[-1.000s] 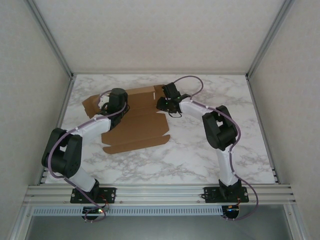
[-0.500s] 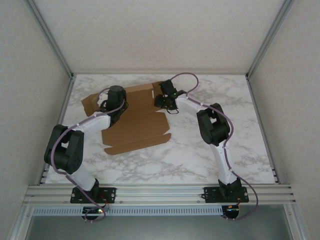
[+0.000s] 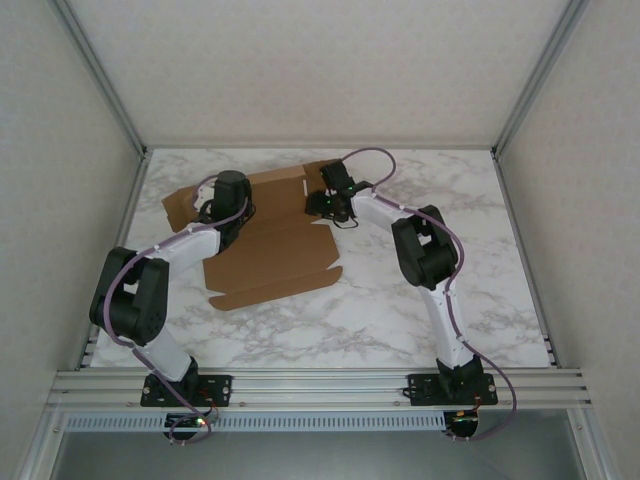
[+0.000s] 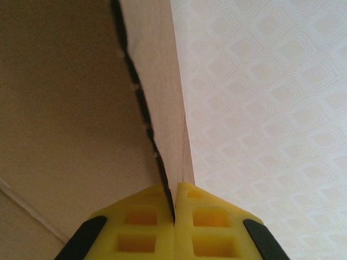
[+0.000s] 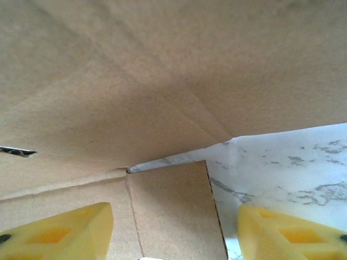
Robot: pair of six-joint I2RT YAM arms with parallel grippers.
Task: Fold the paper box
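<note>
Stretch of left arm out to 11 o'clock over marble table (image 3: pixel 400 300), elbow bent low, with left gripper (image 3: pixel 222 207) (image 4: pixel 174 190) pinched tight on a raised flap edge of paper box (image 3: pixel 270 245) (image 4: pixel 157 97), cardboard caught between yellow pads (image 4: pixel 142 227). Reaches in from 4 o'clock with right arm, elbow high. Holds right gripper (image 3: pixel 318 207) (image 5: pixel 173 233) spread wide, grasping nothing, just above a flap corner on the sheet's 2 o'clock side. Lies mostly flat, toward 11 o'clock on the tabletop, spanning both grippers.
</note>
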